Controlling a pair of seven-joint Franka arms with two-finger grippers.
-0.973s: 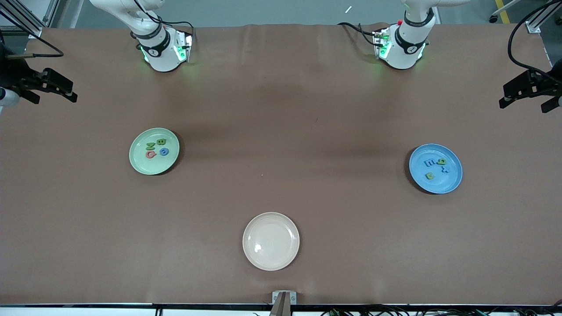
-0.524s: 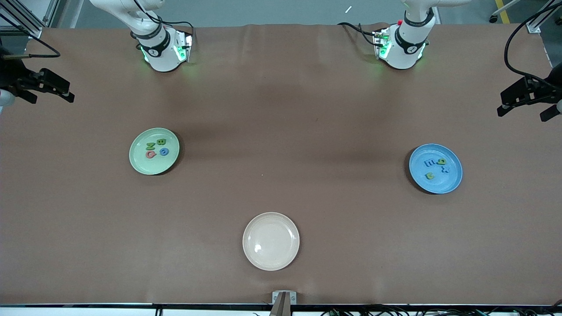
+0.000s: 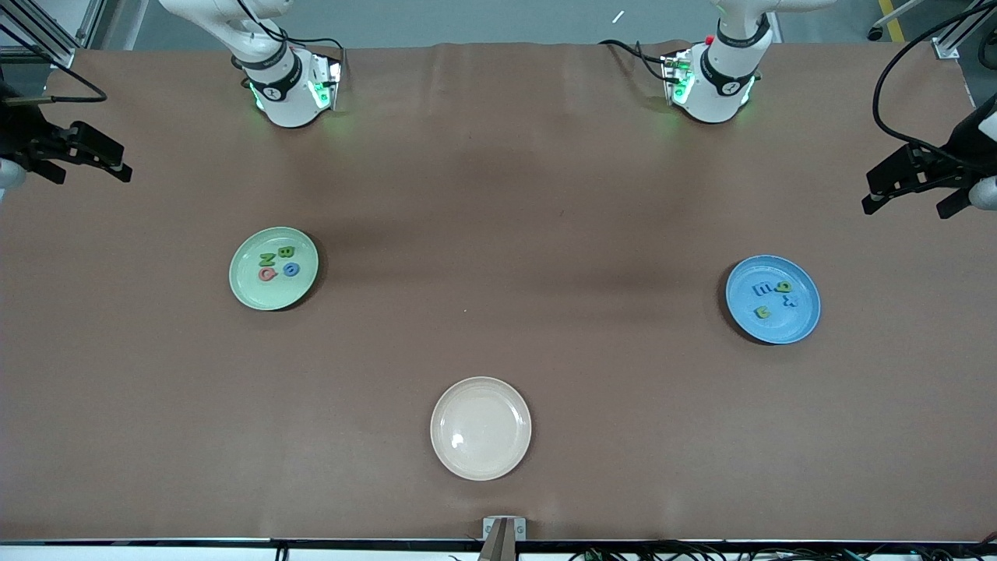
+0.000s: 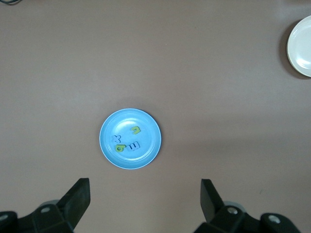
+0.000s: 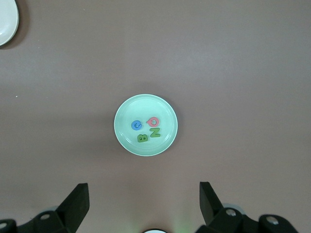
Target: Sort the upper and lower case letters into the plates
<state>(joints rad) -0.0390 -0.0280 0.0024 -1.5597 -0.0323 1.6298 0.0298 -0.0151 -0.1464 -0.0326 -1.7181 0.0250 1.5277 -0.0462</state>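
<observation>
letters: eight small flat pieces, all lying in plates, none on the bare table (image 3: 498,202).

mint green plate (image 3: 251,287), left of centre in the front view, toward the right arm's end of the table: holds four letters grouped together. a green capital "B" (image 3: 286,252), a green capital "N" (image 3: 266,259), a blue round letter (image 3: 291,269) and a red round letter (image 3: 268,274). in the right wrist view the plate sits mid-frame with the same four pieces in it.

sky blue plate (image 3: 779,327), at right of the front view, toward the left arm's end of the table: holds four letters. a blue "m"-like piece (image 3: 761,289), a green piece (image 3: 783,287) just beside it, a blue piece (image 3: 790,301) that cannot be read, and a green piece (image 3: 763,312) lying apart from the rest, nearer the front camera. in the left wrist view the plate sits just below mid-frame.

cream-white plate (image 3: 480,460), lower centre of the front view, nearer the camera than both others, well apart from them.

right gripper (image 3: 93,156): upper left edge of the front view, raised over the table's margin, jaws spread wide, nothing between them.

left gripper (image 3: 907,187): upper right edge of the front view, raised over the table's margin, jaws spread wide, nothing between them.
</observation>
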